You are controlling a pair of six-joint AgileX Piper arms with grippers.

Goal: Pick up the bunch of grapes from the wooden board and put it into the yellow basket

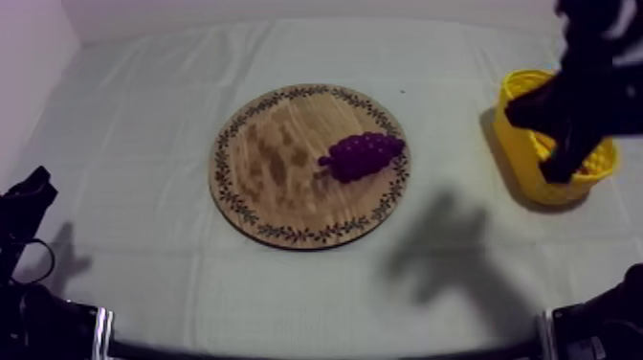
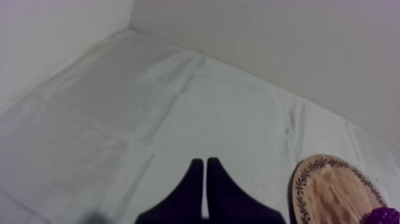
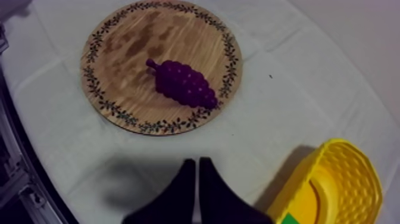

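Observation:
A purple bunch of grapes (image 1: 362, 153) lies on the right half of the round wooden board (image 1: 277, 163) in the middle of the table. At the right edge stands the yellow basket (image 1: 524, 144). My right gripper (image 1: 557, 170) hangs high by the basket, away from the grapes. In the right wrist view its fingers (image 3: 196, 164) lie together as a narrow wedge, shut on nothing, with the basket (image 3: 351, 173) beside them and the grapes (image 3: 183, 83) on the board (image 3: 119, 53) ahead. My left gripper (image 1: 33, 187) rests low at the left, shut (image 2: 205, 162) over bare cloth.
Grey-white cloth covers the table, open between the board and the basket. The right arm's shadow (image 1: 450, 249) falls on the cloth in front of the basket. In the left wrist view the board's rim (image 2: 300, 184) and the grapes (image 2: 384, 215) sit off to one side.

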